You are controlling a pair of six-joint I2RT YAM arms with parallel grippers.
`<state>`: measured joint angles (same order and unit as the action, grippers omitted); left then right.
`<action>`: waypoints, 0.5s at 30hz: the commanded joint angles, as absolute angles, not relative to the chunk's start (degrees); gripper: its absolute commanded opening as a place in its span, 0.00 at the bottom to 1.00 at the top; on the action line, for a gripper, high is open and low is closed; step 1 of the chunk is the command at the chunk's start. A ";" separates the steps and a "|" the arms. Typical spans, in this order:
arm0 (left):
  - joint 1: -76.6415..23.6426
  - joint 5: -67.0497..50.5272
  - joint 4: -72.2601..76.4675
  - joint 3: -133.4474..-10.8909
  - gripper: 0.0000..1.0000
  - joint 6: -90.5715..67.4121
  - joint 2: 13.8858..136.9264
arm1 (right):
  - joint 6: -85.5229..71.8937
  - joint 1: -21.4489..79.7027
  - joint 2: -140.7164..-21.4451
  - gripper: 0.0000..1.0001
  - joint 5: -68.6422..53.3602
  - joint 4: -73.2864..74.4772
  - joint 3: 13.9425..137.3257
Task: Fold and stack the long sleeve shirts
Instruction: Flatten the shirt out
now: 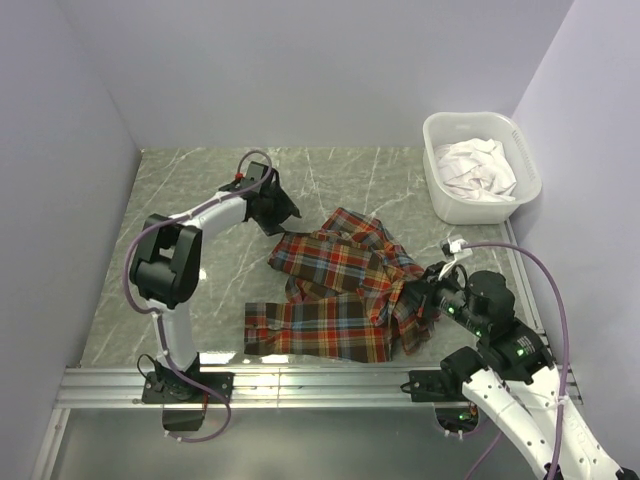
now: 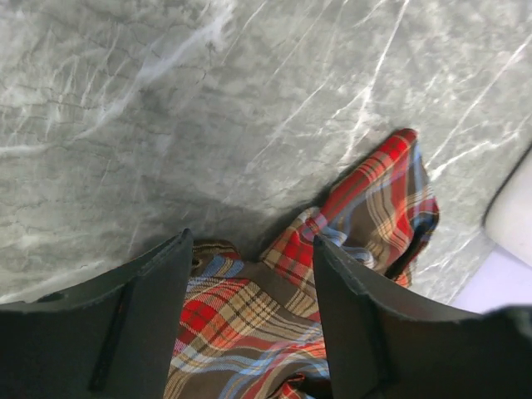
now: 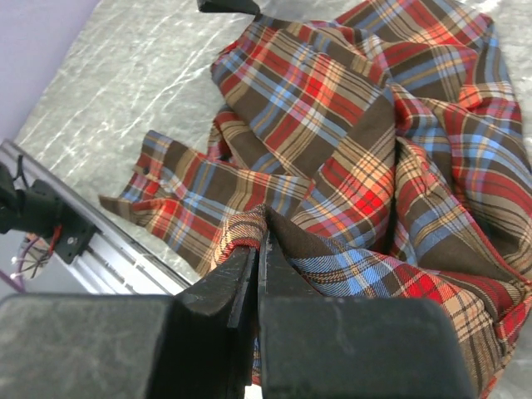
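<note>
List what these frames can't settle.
- Top view: white cloth in the white tub, bunched and small; garment type unclear.
- Left wrist: left gripper blocks view of whether it touches the plaid shirt.
- Right wrist: right gripper hides how much fabric it pinches.

Open tabletop (image 1: 170, 190) left and far, plaid shirt (image 1: 335, 295) sprawled centre-right, white basket (image 1: 468, 208) blocking far-right corner
</note>
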<state>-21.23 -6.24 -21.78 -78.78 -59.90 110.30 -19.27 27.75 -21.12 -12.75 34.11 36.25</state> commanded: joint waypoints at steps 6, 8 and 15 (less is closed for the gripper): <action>-21.88 -4.13 -24.43 -76.39 0.68 -60.73 106.53 | -17.93 27.69 -23.29 0.00 -9.49 31.82 38.58; -22.06 -3.08 -25.91 -75.68 0.71 -59.77 105.39 | -17.75 27.69 -23.90 0.00 -9.32 31.82 39.20; -25.04 6.85 -30.84 -79.44 0.73 -53.27 107.39 | -17.49 27.69 -25.05 0.00 -9.75 30.50 38.76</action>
